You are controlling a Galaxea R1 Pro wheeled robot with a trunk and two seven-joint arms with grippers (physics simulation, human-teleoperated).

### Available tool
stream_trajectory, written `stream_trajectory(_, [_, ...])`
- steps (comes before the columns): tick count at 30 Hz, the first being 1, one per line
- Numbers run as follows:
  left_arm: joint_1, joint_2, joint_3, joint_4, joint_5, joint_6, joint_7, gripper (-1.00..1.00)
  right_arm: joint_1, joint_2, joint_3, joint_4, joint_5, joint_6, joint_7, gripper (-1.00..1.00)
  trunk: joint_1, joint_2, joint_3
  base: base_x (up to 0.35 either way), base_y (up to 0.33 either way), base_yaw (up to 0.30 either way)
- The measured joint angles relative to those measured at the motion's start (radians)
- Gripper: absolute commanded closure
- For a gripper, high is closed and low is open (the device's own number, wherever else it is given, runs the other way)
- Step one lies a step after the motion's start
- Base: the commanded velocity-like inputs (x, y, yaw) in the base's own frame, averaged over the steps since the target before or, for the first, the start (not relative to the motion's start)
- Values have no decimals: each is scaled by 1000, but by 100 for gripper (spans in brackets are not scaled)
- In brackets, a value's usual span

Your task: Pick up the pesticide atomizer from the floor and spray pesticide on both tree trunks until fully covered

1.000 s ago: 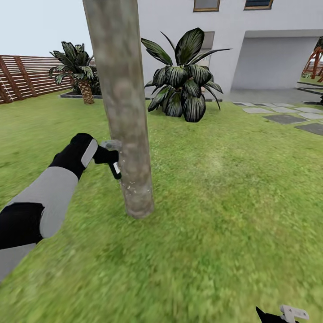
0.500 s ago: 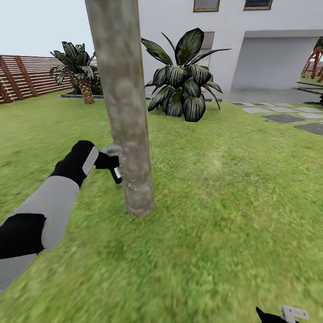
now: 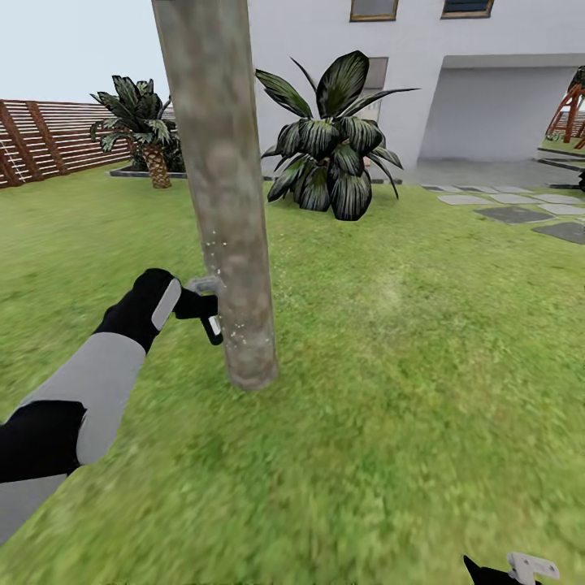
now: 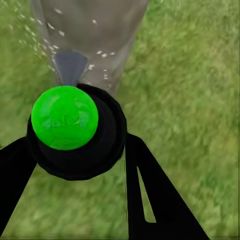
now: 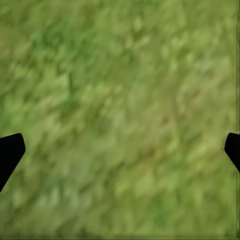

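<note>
Where the lawn (image 3: pixel 390 422) carries the thick mottled tree trunk (image 3: pixel 223 187), the left hand (image 3: pixel 195 305) is held out beside it, low on the trunk near its base.

- Left hand: two black fingers (image 4: pixel 150 200) clamped on the pesticide atomizer (image 4: pixel 75 130), one on either side of its dark body.
- Pesticide atomizer: dark bottle, green spot facing the left wrist camera, light grey trigger head just beside the bark, nozzle pointing at the trunk; whether it touches cannot be told.
- Pesticide (image 4: pixel 100 52): pale specks scattered on the lower trunk, seen also in the head view (image 3: pixel 236 329).
- Right hand (image 5: pixel 120 150): fingertips (image 5: pixel 10 152) wide apart, grass between them, nothing held.
- Background: broad-leaved bush (image 3: pixel 333 154), short palm (image 3: pixel 146 130), slatted brown fence (image 3: pixel 49 138), white house (image 3: pixel 422 73), paving slabs (image 3: pixel 520 213).
</note>
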State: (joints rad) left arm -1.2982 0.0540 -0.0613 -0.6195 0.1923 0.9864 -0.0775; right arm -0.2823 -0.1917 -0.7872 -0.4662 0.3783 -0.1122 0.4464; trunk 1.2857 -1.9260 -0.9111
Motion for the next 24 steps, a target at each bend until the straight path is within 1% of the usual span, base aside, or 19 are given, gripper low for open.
stream_trajectory(7, [2,0,0,0,-1,0,0,100,0,0,0,0,1,0,0,-100,0,0,0,-107,-248,0])
stream_trajectory(13, [2,0,1,0,0,0,6,100,0,0,0,0,0,0,0,-100,0,0,0,-13,-269,19])
stream_trajectory(16, [2,0,2,0,-1,0,10,100,0,0,0,0,0,0,0,-100,0,0,0,0,-272,152])
stream_trajectory(22, [2,0,3,-1,-1,0,15,100,0,0,0,0,0,0,0,-100,0,0,0,0,-272,264])
stream_trajectory(24, [2,0,3,0,-2,0,16,100,0,0,-1,-2,0,0,0,-100,0,0,0,0,-272,82])
